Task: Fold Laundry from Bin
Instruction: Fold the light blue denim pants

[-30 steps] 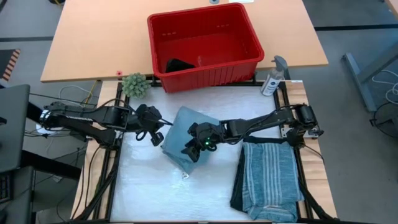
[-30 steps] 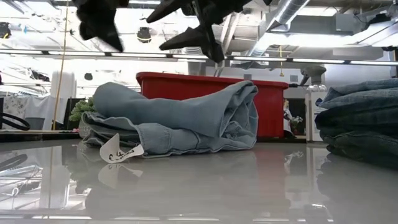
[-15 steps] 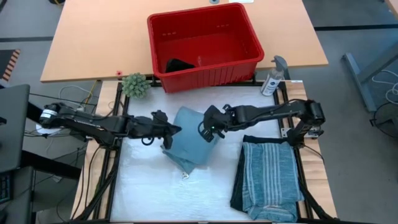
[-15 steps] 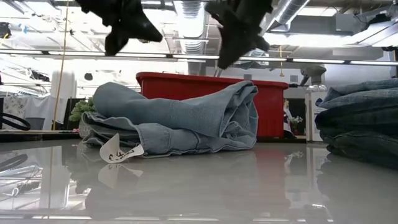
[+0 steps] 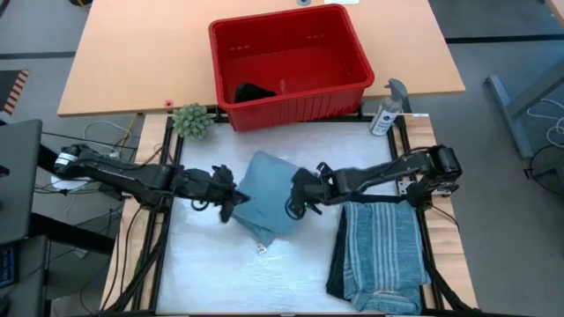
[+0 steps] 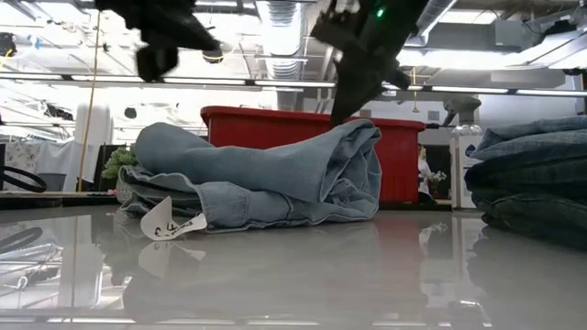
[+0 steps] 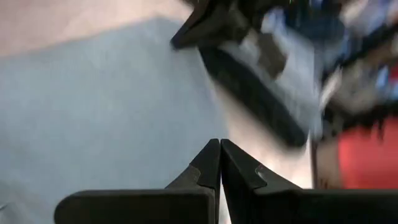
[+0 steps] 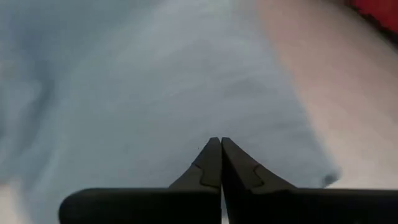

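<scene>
A folded light blue denim piece [image 5: 269, 201] of the laundry lies flat in the middle of the white table, with a white tag [image 6: 174, 223] at its near edge. My left gripper [image 5: 231, 208] is shut and hovers over the piece's left edge, clear above it in the low view [image 6: 151, 64]. My right gripper [image 5: 292, 208] is shut and slants down over the piece's right fold [image 6: 362, 137]. The red bin [image 5: 291, 62] stands at the far side, and a small black item [image 5: 254, 91] lies on its floor. My right gripper's shut fingertips [image 6: 339, 115] slant down just over the top of the denim piece's right fold [image 8: 186, 93]. I cannot tell whether they touch the cloth. No cloth shows between the fingers.
A folded stack topped by a blue-grey striped shirt [image 5: 383, 251] lies at the table's near right. A spray bottle [image 5: 388, 107] stands at the far right corner and a small green plant [image 5: 191, 119] at the far left. White table shows near the denim piece [image 5: 229, 273].
My right gripper has shut, tipped more steeply down and gone from over the denim piece's middle to its right side. My left gripper has swung over the piece's left edge and drawn back a little toward the near edge. The denim piece has kept still.
</scene>
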